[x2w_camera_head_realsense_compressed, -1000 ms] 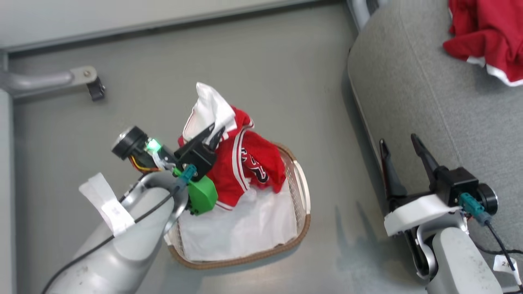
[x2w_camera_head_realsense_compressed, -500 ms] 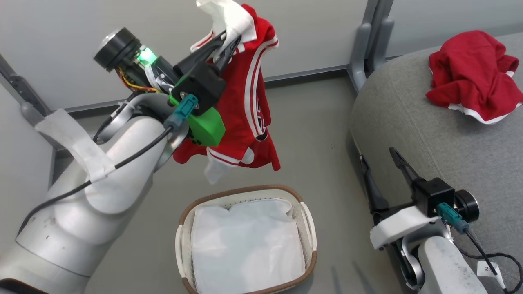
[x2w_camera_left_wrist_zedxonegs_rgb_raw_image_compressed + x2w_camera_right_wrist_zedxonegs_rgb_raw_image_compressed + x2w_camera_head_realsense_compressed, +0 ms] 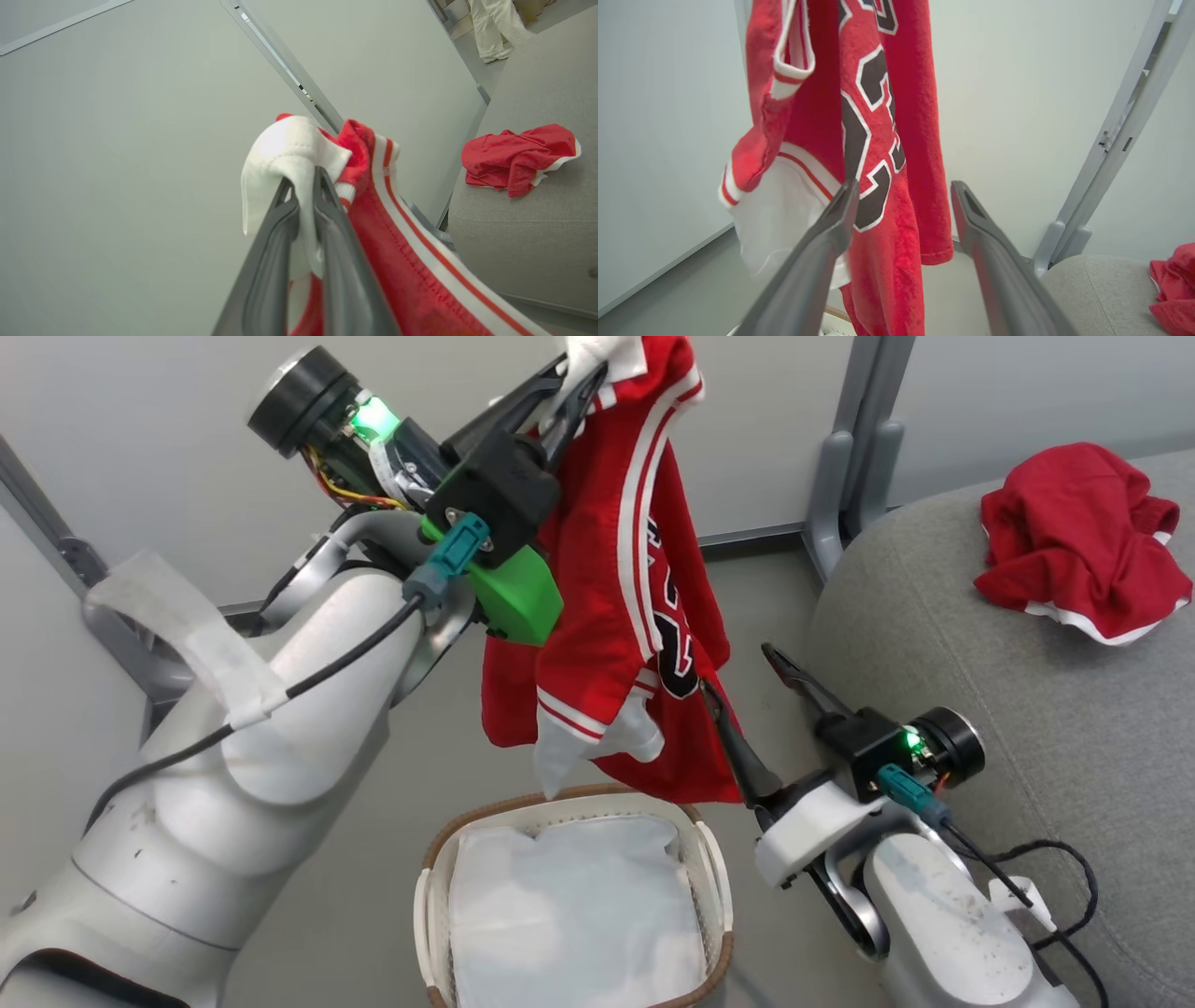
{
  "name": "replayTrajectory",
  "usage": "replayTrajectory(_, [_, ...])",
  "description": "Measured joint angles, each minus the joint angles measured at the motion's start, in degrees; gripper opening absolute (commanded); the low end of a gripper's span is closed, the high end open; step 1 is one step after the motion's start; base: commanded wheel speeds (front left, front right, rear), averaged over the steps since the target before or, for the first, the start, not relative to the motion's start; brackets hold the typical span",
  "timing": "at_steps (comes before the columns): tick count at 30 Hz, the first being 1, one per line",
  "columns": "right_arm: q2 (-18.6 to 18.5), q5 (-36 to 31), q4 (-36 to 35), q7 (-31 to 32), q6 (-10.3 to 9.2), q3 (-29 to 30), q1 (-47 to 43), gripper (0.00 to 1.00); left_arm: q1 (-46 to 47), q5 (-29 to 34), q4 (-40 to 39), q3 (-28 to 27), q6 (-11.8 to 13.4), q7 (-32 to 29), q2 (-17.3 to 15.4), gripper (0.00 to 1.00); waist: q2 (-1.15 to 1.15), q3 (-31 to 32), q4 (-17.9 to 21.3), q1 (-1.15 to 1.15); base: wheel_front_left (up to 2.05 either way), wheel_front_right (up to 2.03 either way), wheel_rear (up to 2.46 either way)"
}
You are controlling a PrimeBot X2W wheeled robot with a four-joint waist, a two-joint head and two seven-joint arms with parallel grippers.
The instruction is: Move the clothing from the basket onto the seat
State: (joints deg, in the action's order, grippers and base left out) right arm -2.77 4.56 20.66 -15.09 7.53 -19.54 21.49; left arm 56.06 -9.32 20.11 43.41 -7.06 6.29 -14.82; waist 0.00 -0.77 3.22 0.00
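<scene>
The jersey (image 3: 607, 569) is now held fully clear of the basket (image 3: 560, 798) — a second ago it was only half pulled out, with its lower part lying inside. It is pinched at a white-trimmed top fold by the left tool (image 3: 579, 373), whose jaws are clamped on the fabric. It hangs free, with its hem above the basket's far rim. The head view has also been raised over that second, so part of the shift is camera motion.

The right tool (image 3: 738, 667) has been brought off the seat's near edge and up to the hanging jersey. Its jaws stand wide apart with nothing gripped, and the fingers are aimed at the numerals near the hem. Contact with the cloth cannot be told.

The basket, standing on the floor (image 3: 392, 784), holds the white liner (image 3: 569, 905) and no red cloth, so it is judged emptied of clothing. One red garment (image 3: 1074, 541) is already lying on the seat (image 3: 980, 691), towards its far edge.

What is judged left — the jersey to be carried across to the seat and let go there, possibly with the hem taken by the right tool.
</scene>
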Motion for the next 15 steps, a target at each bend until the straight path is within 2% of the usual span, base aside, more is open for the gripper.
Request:
replayTrajectory(7, [0.00,-0.03,5.88,0.00,0.00,-2.96,5.94,1.00,0.03,-0.63,-2.67,3.25,-0.05,0.11,1.68,0.00,0.00,0.49,-2.35,0.00,0.00,0.00,0.00])
replayTrajectory(14, [0.01,1.30,12.03,0.00,0.00,-3.27,10.00,1.00,0.05,-1.31,-5.33,5.44,-0.10,0.34,2.69,0.00,0.00,0.83,-5.13,0.00,0.00,0.00,0.00])
replayTrajectory(15, [0.00,1.52,12.63,0.00,0.00,-3.12,10.27,0.98,0.04,-1.45,-5.46,5.47,-0.18,0.42,2.71,0.00,0.00,0.85,-5.43,0.00,0.00,0.00,0.00])
